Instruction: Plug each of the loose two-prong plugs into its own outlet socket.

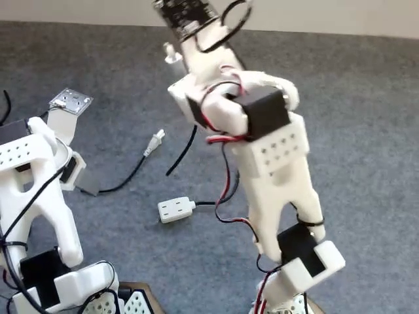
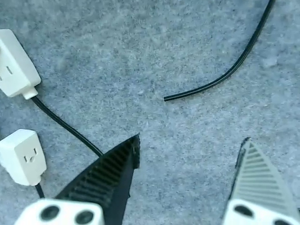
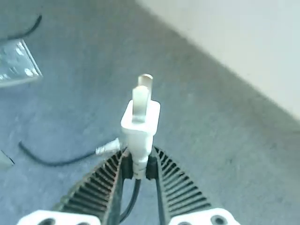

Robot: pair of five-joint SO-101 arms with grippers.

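My right gripper (image 3: 138, 158) is shut on a white two-prong plug (image 3: 140, 117), held off the carpet with its prongs pointing away; the high view has this plug (image 1: 172, 53) at the far end of the raised right arm. A second white plug (image 1: 156, 140) on a black cord lies on the carpet, also visible beyond the held one (image 3: 107, 146). A white outlet socket (image 1: 175, 209) lies mid-carpet. My left gripper (image 2: 191, 140) is open above bare carpet, with two white sockets (image 2: 16, 63) (image 2: 23, 157) off to one side.
A loose black cord end (image 2: 165, 98) lies on the grey carpet ahead of the left gripper. The left arm's camera board is at the back left. The right arm (image 1: 275, 157) spans the middle of the high view. A pale wall (image 1: 327, 16) borders the far edge.
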